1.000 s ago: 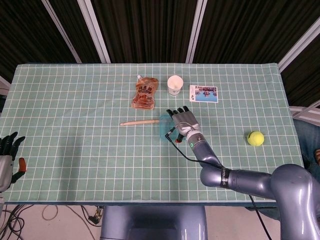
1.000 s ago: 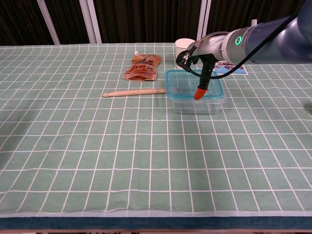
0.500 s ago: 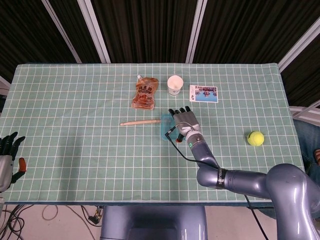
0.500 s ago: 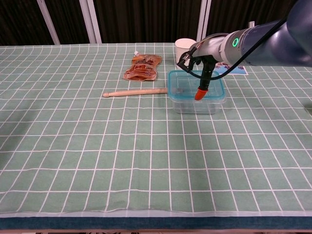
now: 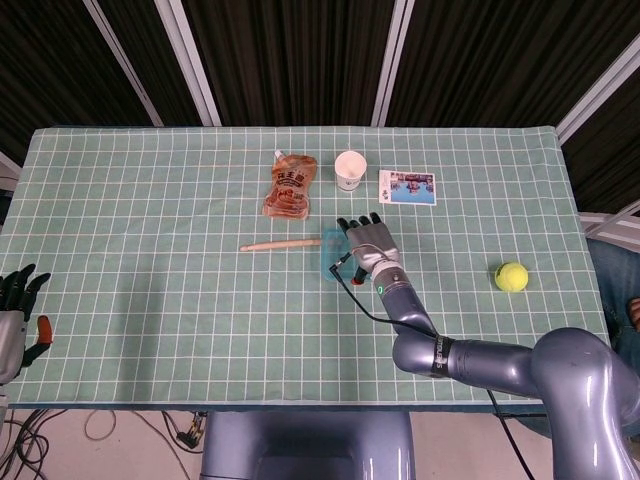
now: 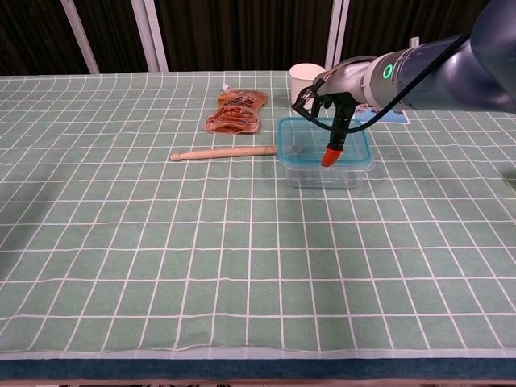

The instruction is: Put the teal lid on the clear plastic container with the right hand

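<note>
Teal lid (image 6: 325, 147) seated on top of the clear container (image 6: 326, 172), roughly level, near the middle of the green checked table (image 6: 201, 266). Right hand (image 5: 366, 243) spread flat over the lid in the head view, fingers apart and pointing toward the far edge; orange-tipped thumb (image 6: 331, 151) pointing down onto the lid in the chest view. Pressing or merely resting on it: cannot tell. No pinch on the lid visible. Container mostly hidden under the hand from above, only its left edge (image 5: 329, 258) peeking out.

Left hand (image 5: 17, 300) at the near left corner, raised above the table top, fingers apart, nothing in it.

Wooden stick (image 6: 222, 152) lying flat just left of the container, its right end close to or touching the container wall. Orange pouch (image 6: 235, 110) beyond the stick. White paper cup (image 6: 304, 81) upright behind the container, next to a printed card (image 5: 407, 187). Tennis ball (image 5: 511, 276) well apart to the right.
</note>
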Robot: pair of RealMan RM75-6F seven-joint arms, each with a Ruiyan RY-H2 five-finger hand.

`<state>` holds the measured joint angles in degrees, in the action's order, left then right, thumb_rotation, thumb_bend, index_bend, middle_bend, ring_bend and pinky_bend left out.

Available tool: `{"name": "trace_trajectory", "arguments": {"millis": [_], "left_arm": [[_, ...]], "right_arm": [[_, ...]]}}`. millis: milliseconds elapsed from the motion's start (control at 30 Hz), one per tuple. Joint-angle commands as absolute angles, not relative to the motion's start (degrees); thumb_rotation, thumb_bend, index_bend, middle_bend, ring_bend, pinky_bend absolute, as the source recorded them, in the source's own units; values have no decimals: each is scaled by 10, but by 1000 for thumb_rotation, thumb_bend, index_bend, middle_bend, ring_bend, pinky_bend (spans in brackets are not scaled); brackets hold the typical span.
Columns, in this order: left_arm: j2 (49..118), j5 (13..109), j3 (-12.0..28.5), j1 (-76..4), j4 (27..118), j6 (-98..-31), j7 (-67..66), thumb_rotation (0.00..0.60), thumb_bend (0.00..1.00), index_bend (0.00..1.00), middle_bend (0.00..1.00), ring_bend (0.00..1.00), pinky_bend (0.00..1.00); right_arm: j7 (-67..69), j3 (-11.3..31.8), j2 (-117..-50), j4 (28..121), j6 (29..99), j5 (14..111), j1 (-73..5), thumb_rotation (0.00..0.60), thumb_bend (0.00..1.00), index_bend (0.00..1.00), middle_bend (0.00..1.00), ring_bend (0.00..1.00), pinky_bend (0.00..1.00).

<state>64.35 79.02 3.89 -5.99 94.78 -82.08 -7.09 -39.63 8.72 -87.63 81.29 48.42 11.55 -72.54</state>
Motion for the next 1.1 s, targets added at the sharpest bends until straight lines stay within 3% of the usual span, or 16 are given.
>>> {"name": "trace_trajectory", "arguments": {"millis": [33,1100], "left_arm": [[644,790,39,-60,948,-821,-71,600,657,111,0,0,0],[644,788,40,-61,948,-820,-71,600,657,111,0,0,0]], "right_arm": [[-396,88,-878,811,483,116,-724,600,211,66,452,114,0],[-406,93,-895,793,484,124,-716,600,213,66,453,115,0]]}}
